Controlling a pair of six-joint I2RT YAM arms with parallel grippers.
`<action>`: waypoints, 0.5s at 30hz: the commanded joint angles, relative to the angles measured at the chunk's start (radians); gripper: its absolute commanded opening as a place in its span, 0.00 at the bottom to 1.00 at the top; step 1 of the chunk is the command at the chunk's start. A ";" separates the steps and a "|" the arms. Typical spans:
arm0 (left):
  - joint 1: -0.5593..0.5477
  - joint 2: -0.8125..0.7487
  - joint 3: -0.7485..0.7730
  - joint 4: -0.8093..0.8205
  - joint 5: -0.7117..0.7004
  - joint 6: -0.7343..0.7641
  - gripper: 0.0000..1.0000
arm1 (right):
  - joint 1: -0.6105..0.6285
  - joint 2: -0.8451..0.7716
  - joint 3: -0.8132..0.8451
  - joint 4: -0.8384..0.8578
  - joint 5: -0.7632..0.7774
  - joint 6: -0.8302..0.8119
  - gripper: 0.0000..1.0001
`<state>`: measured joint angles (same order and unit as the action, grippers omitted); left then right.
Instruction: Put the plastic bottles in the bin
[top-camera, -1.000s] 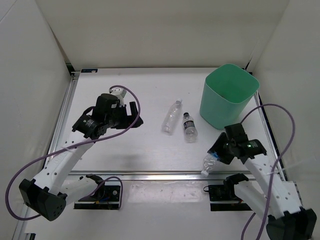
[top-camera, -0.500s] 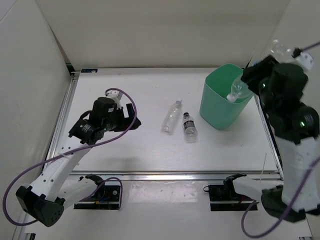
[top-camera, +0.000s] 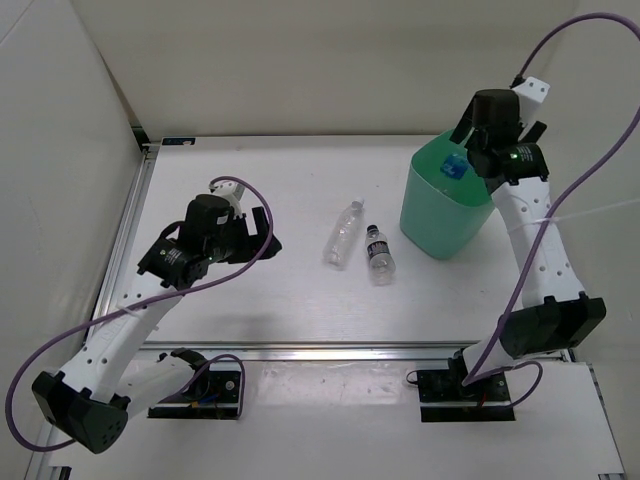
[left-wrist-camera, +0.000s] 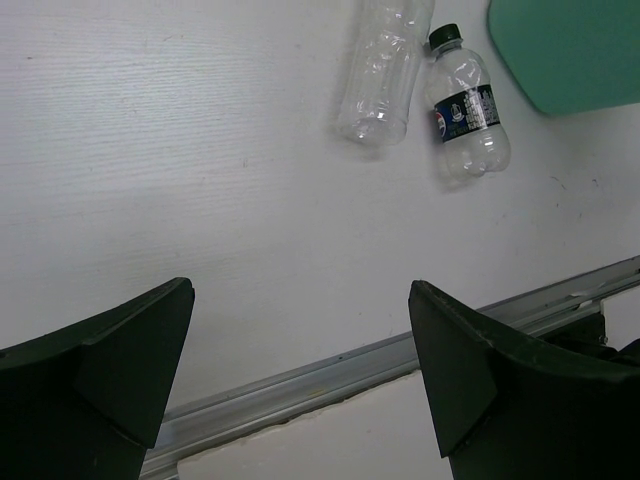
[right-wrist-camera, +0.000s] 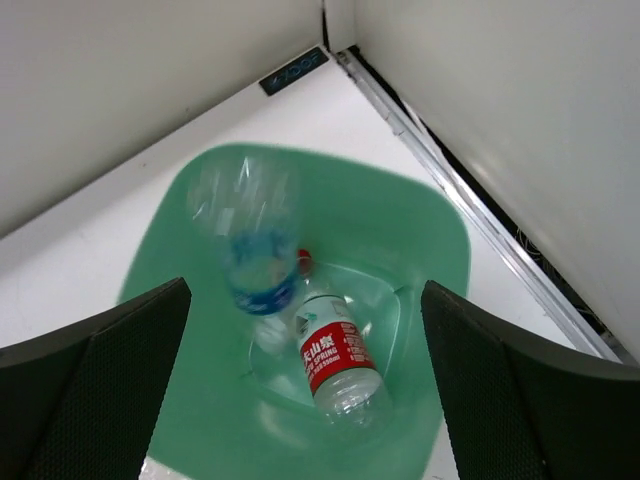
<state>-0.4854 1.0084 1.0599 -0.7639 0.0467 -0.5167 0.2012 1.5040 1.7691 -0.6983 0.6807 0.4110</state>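
Note:
The mint-green bin (top-camera: 435, 222) stands at the back right of the table. My right gripper (top-camera: 468, 158) hangs over its mouth, open. In the right wrist view (right-wrist-camera: 305, 290) a blurred blue-labelled bottle (right-wrist-camera: 250, 245) is loose in the air inside the bin (right-wrist-camera: 425, 230), above a red-labelled bottle (right-wrist-camera: 335, 358) lying on the bottom. A plain clear bottle (top-camera: 343, 234) and a black-labelled bottle (top-camera: 379, 254) lie side by side mid-table, also seen as the plain bottle (left-wrist-camera: 385, 70) and the black-labelled one (left-wrist-camera: 468, 115). My left gripper (top-camera: 266, 232) (left-wrist-camera: 300, 370) is open, left of them.
White enclosure walls (top-camera: 300, 60) close in the back and both sides. An aluminium rail (top-camera: 330, 350) runs along the table's front edge, with another rail (right-wrist-camera: 480, 215) along the right edge beside the bin. The bin's corner (left-wrist-camera: 570, 50) shows in the left wrist view.
My right arm swung from the front edge up over the bin with the blue-labelled bottle, then opened; the bottle now drops inside. The left arm barely shifted.

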 joint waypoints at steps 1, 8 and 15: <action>0.005 -0.043 0.006 -0.017 -0.027 -0.003 1.00 | -0.031 -0.062 0.021 0.063 -0.019 -0.012 1.00; 0.005 -0.053 -0.023 -0.017 -0.036 -0.013 1.00 | -0.010 -0.235 -0.127 0.057 -0.382 -0.086 1.00; 0.005 -0.031 -0.034 -0.017 -0.033 -0.013 1.00 | 0.159 -0.381 -0.480 0.066 -0.805 -0.127 1.00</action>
<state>-0.4854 0.9813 1.0336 -0.7803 0.0151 -0.5247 0.2707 1.1046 1.3716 -0.6476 0.1230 0.3302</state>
